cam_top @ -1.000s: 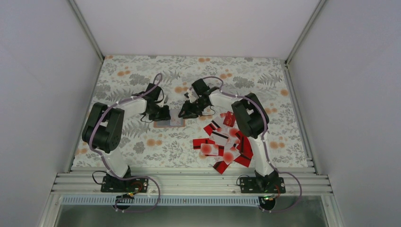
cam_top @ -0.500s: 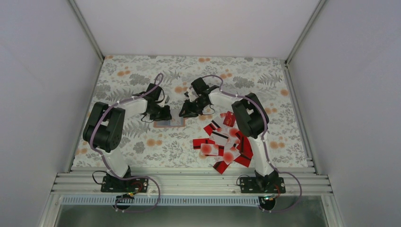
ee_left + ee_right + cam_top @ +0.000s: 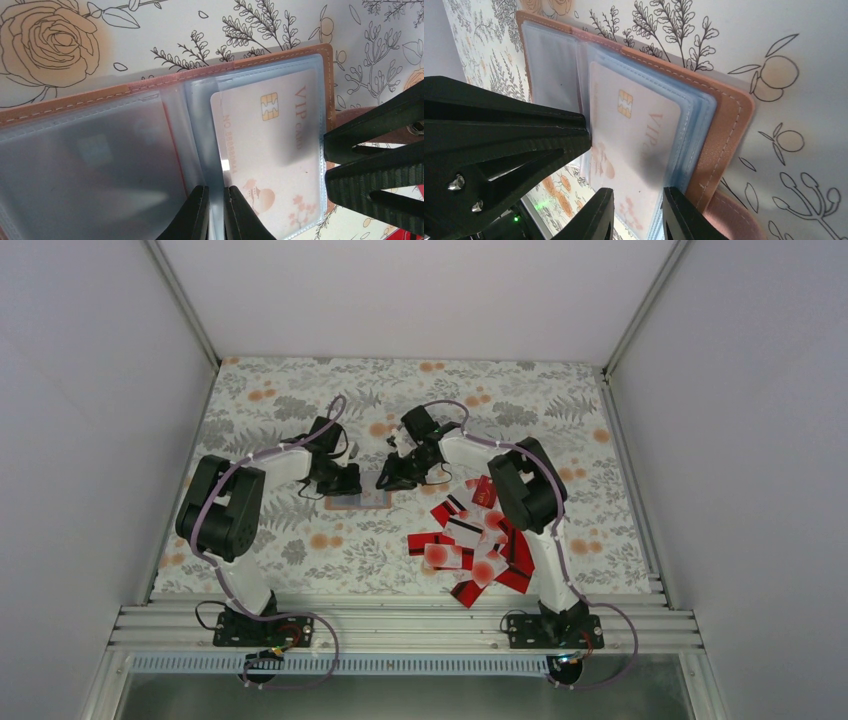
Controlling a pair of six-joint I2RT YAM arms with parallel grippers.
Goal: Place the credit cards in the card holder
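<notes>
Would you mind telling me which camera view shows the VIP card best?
The left wrist view: the card faces the lens, chip and lettering readable. The right wrist view shows it steeply slanted. In the top view only the holder shows, too small to make out the card.

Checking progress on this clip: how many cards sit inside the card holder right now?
1 clearly: a white VIP card in a clear sleeve of the open card holder. The cloudy sleeves beside and beneath it may hide more.
</notes>
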